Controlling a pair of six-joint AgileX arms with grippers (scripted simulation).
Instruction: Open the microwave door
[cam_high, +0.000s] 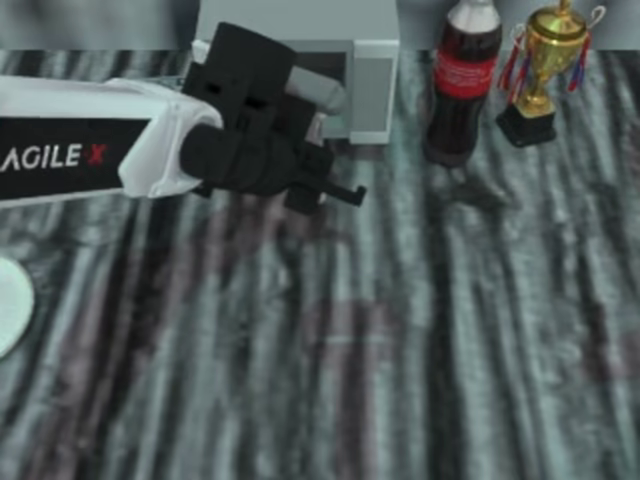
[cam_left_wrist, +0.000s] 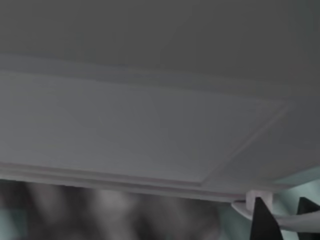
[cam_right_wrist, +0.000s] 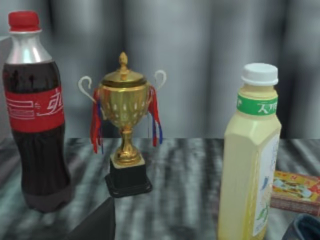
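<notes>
left end effector at microwave door edge

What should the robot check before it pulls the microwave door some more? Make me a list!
1. Left gripper near the microwave door: ok, it sits right in front of the microwave.
2. Fingers around the door handle: cannot tell; the left wrist view shows the fingertips beside it, grip unclear.
3. Door open far enough: cannot tell, the arm hides it from above.
4. Cola bottle out of the way: ok, it stands right of the microwave.
5. Trophy out of the way: ok, farther right.
6. Right arm parked: ok, absent from the top view.
</notes>
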